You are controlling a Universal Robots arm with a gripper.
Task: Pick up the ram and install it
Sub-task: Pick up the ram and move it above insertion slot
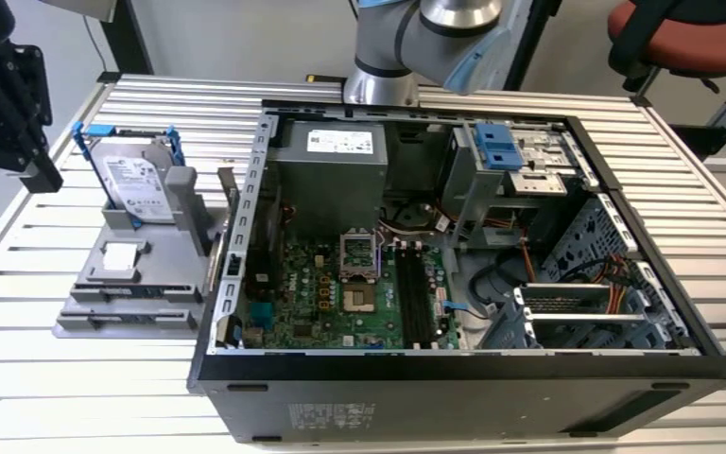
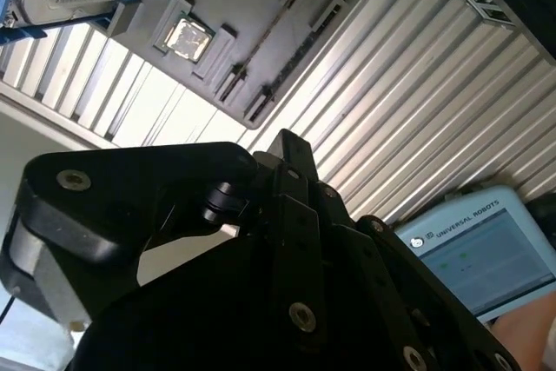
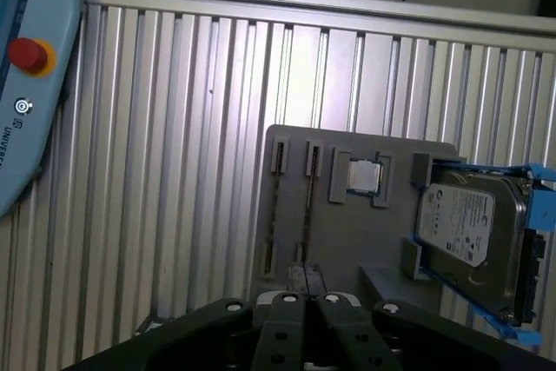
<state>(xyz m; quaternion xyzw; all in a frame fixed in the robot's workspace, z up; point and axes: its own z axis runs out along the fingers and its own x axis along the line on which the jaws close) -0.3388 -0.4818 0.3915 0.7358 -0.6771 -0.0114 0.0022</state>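
Fingers (image 3: 298,282) closed together, empty, ram (image 3: 306,210) edge-on in grey holder (image 3: 352,236) slot, just beyond their tips

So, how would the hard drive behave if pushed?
Probably stiff and heavy for its size: the hard drive has a metal case. It stands on edge in the gray holder, so it might tip.

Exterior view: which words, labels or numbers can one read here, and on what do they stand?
Hard drive: white label, print too small to read.
Power supply: white label, too small to read.
Computer case side: pale print, too small to read.
No text is legible.
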